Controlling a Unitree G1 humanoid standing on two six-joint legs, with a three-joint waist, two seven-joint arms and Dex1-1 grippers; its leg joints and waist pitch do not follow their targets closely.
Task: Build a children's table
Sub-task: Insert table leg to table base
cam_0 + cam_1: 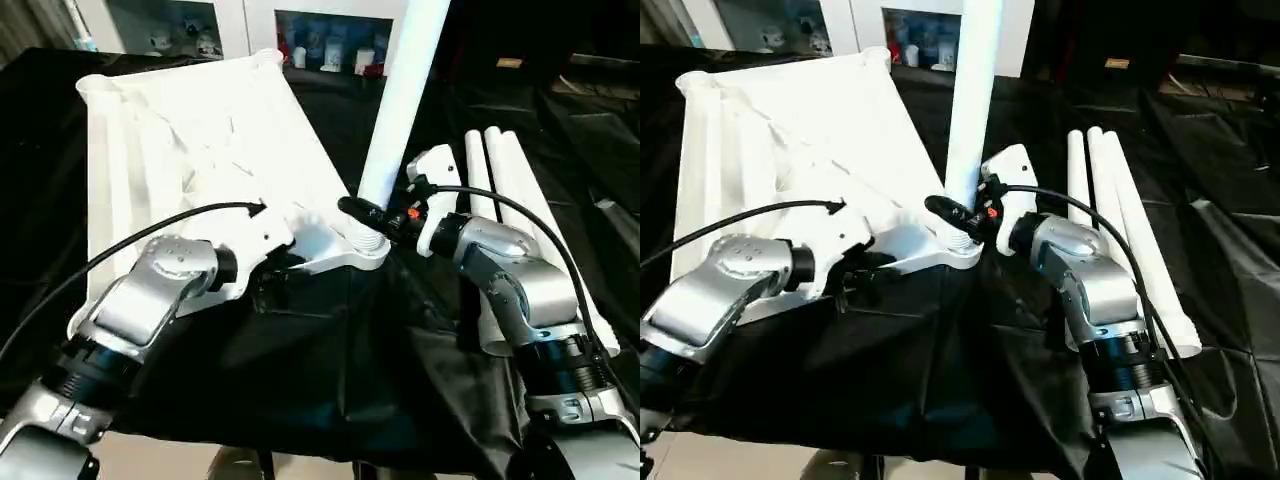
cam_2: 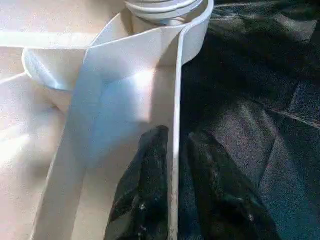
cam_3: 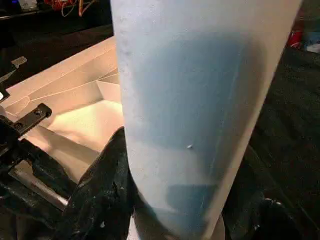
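My left tool (image 2: 172, 200) pinches the thin rim of the ribbed white plastic tabletop (image 1: 190, 130), which lies underside up on the black-draped bench (image 1: 330, 380). My right tool (image 1: 362, 212) clasps a smooth tubular leg (image 1: 400, 100) upright in the round corner socket (image 1: 365, 245). Three spare legs (image 1: 510, 190) lie alongside.

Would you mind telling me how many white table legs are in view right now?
4. One leg stands upright in the tabletop's near corner socket, held by the right end effector. Three legs lie side by side on the black cloth to its right.
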